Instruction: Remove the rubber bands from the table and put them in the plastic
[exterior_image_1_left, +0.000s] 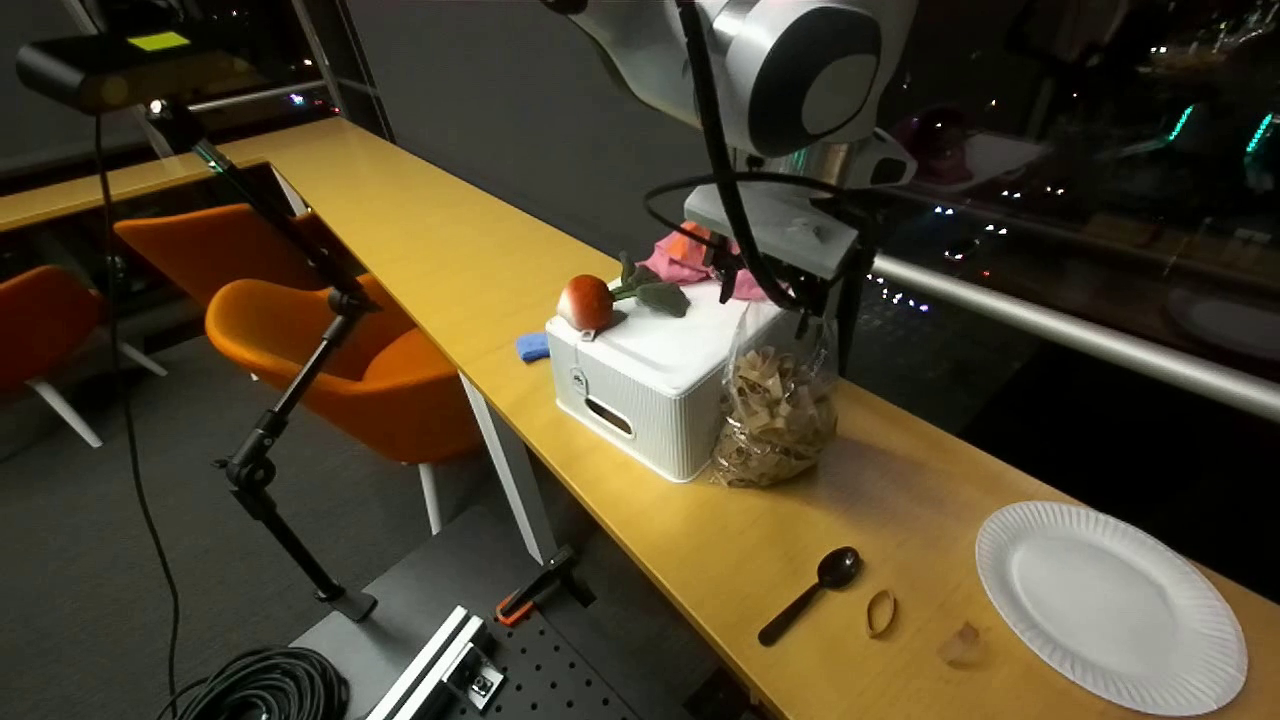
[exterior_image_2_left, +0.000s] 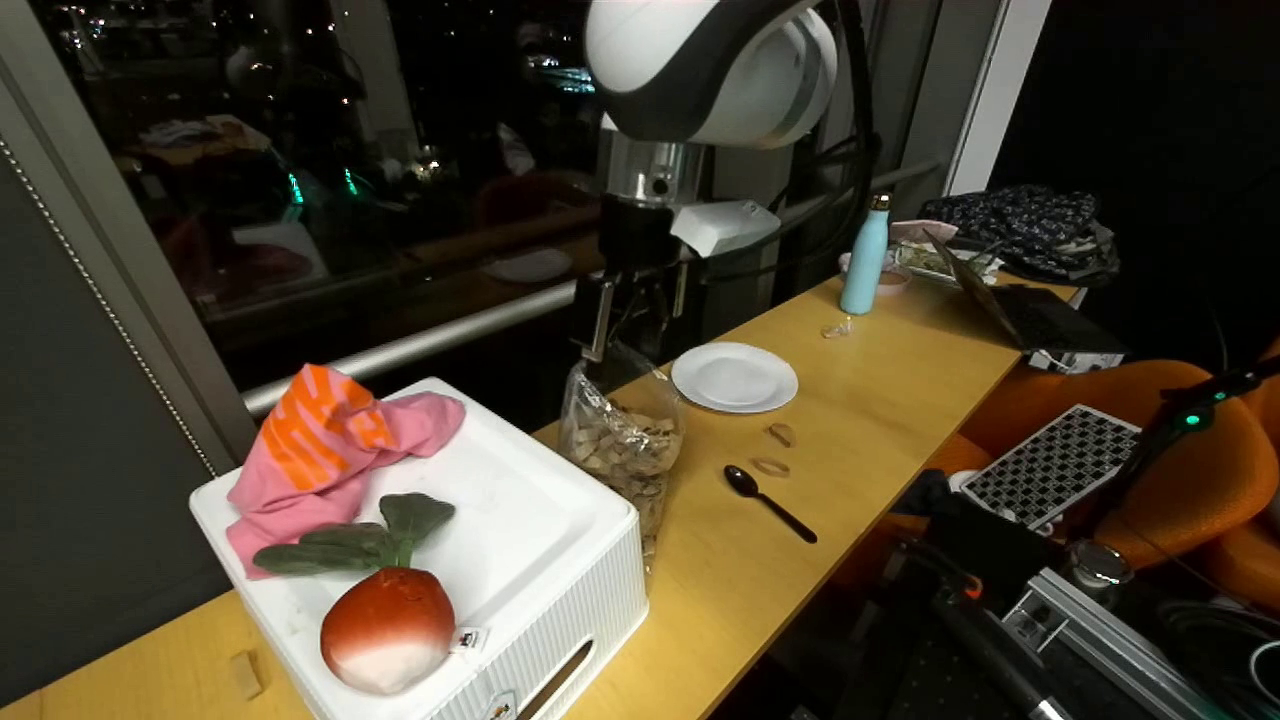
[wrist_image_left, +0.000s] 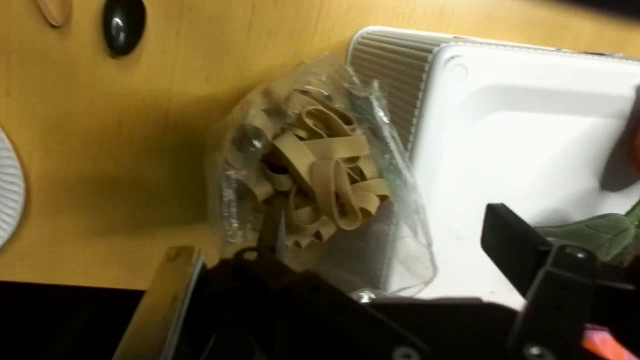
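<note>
The plastic, a clear bag packed with tan bands, stands upright against the white box, its crumpled mouth upward. Over it hangs my open gripper, with nothing gripped between its wide-set fingers. In the wrist view the left finger overlaps the bag; whether it is inside the mouth I cannot tell. The right finger is over the box lid. Two rubber bands lie on the table: a loop beside the black spoon and a second band closer to the plate. Part of one band shows at the wrist view's corner.
The white box bears a red-and-white plush with green leaves and a pink cloth. A black spoon and white plate are on the table. A blue bottle and laptop stand at the far end.
</note>
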